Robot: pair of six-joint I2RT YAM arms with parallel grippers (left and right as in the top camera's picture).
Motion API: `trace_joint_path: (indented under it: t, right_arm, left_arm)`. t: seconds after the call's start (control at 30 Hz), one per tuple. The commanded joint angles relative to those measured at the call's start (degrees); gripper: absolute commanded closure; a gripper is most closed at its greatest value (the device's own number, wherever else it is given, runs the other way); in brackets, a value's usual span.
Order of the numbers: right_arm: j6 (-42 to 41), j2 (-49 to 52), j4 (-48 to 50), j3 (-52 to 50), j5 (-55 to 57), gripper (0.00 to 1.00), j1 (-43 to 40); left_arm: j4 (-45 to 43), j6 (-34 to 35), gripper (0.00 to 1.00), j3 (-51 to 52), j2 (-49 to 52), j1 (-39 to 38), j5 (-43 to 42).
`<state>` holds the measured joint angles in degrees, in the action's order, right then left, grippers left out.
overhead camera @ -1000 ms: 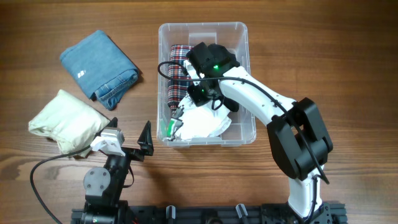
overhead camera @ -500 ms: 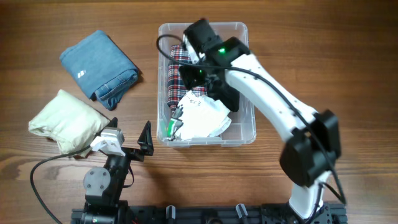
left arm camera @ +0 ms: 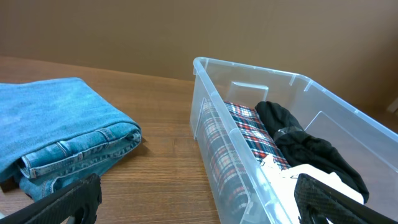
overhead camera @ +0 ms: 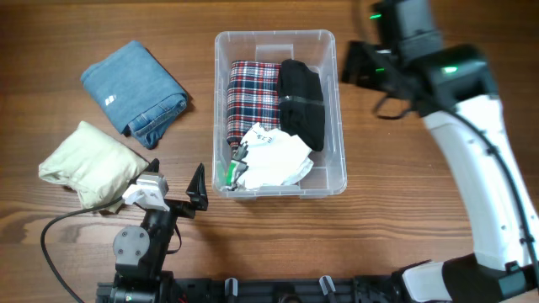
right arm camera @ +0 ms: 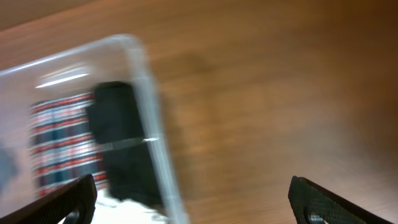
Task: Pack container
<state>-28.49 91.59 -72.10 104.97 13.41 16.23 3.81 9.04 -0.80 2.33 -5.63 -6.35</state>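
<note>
Far left on the tabletop [overhead camera: 34,50]: cream cloth bundle [overhead camera: 88,164], folded jeans [overhead camera: 135,91] just behind it. Next, near the front edge, left jaws spread wide, gripping nothing. Centre: container [overhead camera: 221,109] upright, holding plaid fabric [overhead camera: 251,93], black garment [overhead camera: 303,105], white item [overhead camera: 274,160]. Far right: right jaws wide apart, empty, beyond the container's right wall.

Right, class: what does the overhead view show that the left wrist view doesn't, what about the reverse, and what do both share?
Only overhead: the cream folded cloth at lower left, and the right arm off to the right. Only left wrist: the plain brown wall in the background. Both: the clear container with the plaid cloth and black garment inside, and the folded jeans lying apart from it.
</note>
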Motion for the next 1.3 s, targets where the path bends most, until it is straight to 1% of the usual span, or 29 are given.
trace_joint_path:
  t: [0.0,0.07,0.2,0.4,0.53,0.7,1.1,1.27]
  right_arm:
    - [-3.78,0.20,-2.78,-1.22,1.88,0.00,-8.92]
    - [-5.16,0.20,-2.75,-3.74,1.31,0.00,-13.07]
    - [-5.42,0.35,-0.20,-9.90,-0.37,0.00,-19.80]
    - [-6.40,0.46,4.61,-17.16,-0.35,0.00,-25.24]
    - [-6.01,0.81,5.03,-19.45,-0.35,0.00,-25.53]
    - [-6.05,0.83,6.12,-19.98,-0.37,0.00,-25.53]
    - [-6.03,0.83,15.50,-19.98,-0.37,0.00,-25.53]
    - [-6.05,0.83,16.70,-19.98,-0.37,0.00,-25.53]
  left_arm:
    - [-0.15,-0.94,0.00,0.44,0.00,-0.26,-0.46]
    - [-0.15,-0.94,0.00,0.44,0.00,-0.26,-0.46]
    - [-0.15,-0.94,0.00,0.44,0.00,-0.26,-0.46]
    - [-0.15,-0.94,0.00,0.44,0.00,-0.26,-0.46]
    - [-0.15,-0.94,0.00,0.44,0.00,-0.26,-0.46]
    - [-0.15,-0.94,0.00,0.44,0.00,-0.26,-0.46]
    - [-0.15,-0.94,0.00,0.44,0.00,-0.26,-0.46]
    - [-0.15,-0.94,0.00,0.44,0.00,-0.26,-0.46]
